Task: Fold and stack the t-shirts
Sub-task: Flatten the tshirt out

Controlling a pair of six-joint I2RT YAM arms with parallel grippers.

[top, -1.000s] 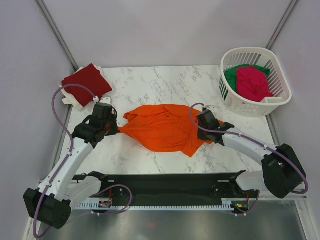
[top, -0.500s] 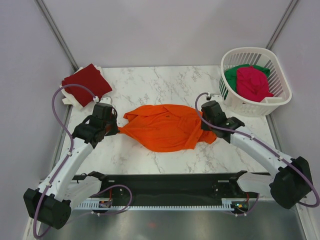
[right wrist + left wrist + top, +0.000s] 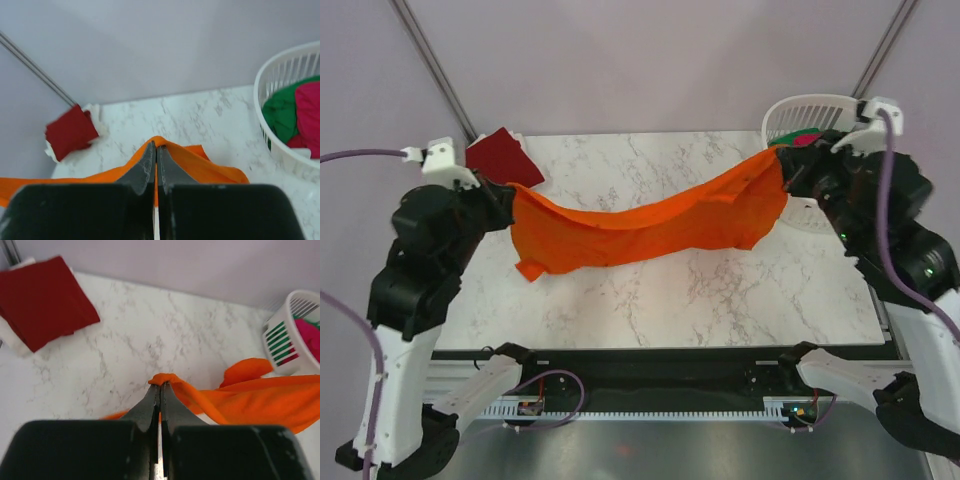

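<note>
Orange shirt strung between both arms, above the table.

I had the left gripper (image 3: 506, 192) clamped on one end of the orange t-shirt (image 3: 640, 225) and the right gripper (image 3: 782, 166) pinched on the other, so it hung as a sagging band, I judged to spread it for folding. Bare marble table (image 3: 650, 300) showed beneath for laying it flat. The dark red t-shirt (image 3: 505, 155) sat folded at the far-left corner, and the right end hung close to the basket (image 3: 810, 102) holding the green t-shirt (image 3: 280, 112) and the magenta-pink t-shirt (image 3: 311, 112).
</note>
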